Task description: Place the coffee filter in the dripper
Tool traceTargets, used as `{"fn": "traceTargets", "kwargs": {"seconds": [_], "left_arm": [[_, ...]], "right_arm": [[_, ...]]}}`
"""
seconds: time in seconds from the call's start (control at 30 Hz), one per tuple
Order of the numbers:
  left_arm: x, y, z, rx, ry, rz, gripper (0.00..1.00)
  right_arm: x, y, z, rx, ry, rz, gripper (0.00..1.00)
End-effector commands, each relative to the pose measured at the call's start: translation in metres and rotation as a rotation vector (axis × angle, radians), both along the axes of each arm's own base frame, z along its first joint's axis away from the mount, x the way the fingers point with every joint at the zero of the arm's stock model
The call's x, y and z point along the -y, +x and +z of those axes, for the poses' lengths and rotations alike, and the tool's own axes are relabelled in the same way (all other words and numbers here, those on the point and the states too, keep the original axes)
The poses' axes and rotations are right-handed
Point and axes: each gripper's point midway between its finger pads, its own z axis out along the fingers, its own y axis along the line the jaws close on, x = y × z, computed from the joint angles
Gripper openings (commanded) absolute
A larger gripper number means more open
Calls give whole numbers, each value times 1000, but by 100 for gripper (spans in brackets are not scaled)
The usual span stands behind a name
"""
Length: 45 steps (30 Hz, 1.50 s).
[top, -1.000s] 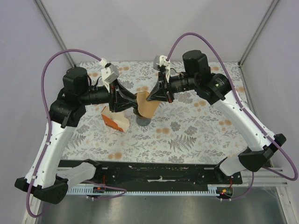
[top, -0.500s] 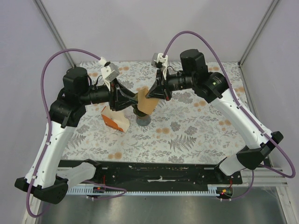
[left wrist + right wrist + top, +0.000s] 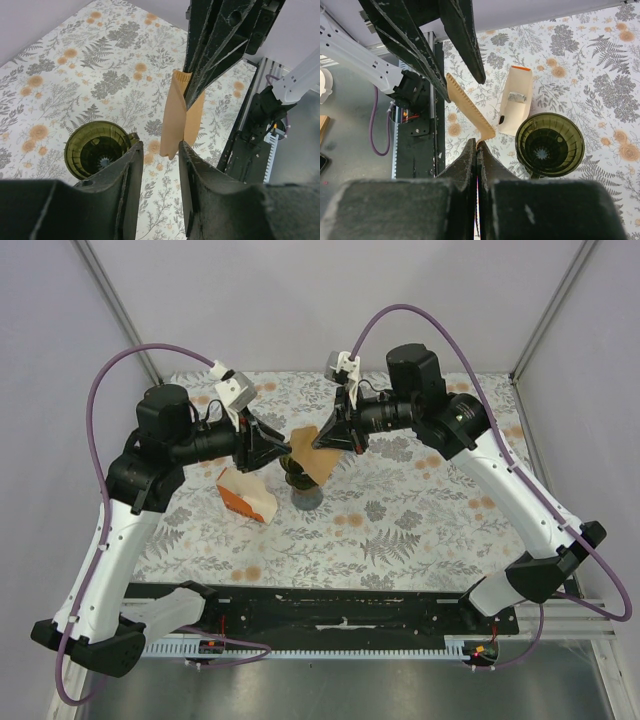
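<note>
The coffee filter (image 3: 470, 114) is clenched by the right end effector (image 3: 477, 145), with the dripper (image 3: 549, 145) seen below it. In the left wrist view the left end effector (image 3: 159, 150) is shown released.

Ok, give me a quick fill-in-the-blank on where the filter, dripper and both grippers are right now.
1. The right gripper is shut on the ____.
2. The left gripper is ____ and grips nothing.
3. The dripper stands upright on the table and is ____ inside.
4. The orange and white carton lies on the ____, beside the dripper.

Missing words: coffee filter; open; empty; table
</note>
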Motion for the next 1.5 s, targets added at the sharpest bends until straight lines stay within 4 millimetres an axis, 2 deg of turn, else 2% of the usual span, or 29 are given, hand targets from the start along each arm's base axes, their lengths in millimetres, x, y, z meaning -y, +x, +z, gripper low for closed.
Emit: {"fn": "traceTargets", "kwargs": {"seconds": [0.0, 0.1, 0.23, 0.33, 0.5, 0.63, 0.83, 0.93, 1.07, 1.23, 1.4, 1.47], "left_arm": [[-3, 9, -2, 55, 36, 35, 41], [-7, 16, -3, 76, 56, 67, 36], [-6, 13, -1, 83, 56, 47, 31], [-4, 9, 2, 89, 50, 21, 33], [3, -6, 4, 91, 31, -67, 41], [5, -11, 10, 101, 19, -97, 43], [8, -17, 14, 98, 4, -133, 35], [9, -19, 14, 87, -2, -143, 25], [9, -22, 15, 74, -12, -150, 2], [9, -27, 15, 22, -39, -138, 2], [8, -26, 10, -84, -85, -74, 2], [8, -25, 6, -116, -99, -54, 2]], "right_arm": [[-4, -7, 22, 22, 54, 44, 0], [-4, -10, 22, 19, 58, 63, 0], [-3, -19, 23, 28, 68, 108, 0], [-1, -25, 23, 35, 71, 136, 0], [1, -35, 21, 34, 76, 187, 0], [3, -42, 22, 38, 83, 214, 0], [7, -52, 23, 44, 92, 264, 0], [7, -53, 23, 43, 93, 269, 0], [6, -50, 22, 44, 90, 265, 0], [2, -40, 19, 47, 74, 226, 0], [-2, -12, 16, 52, 34, 90, 3], [-4, -6, 17, 55, 30, 73, 3]]}}
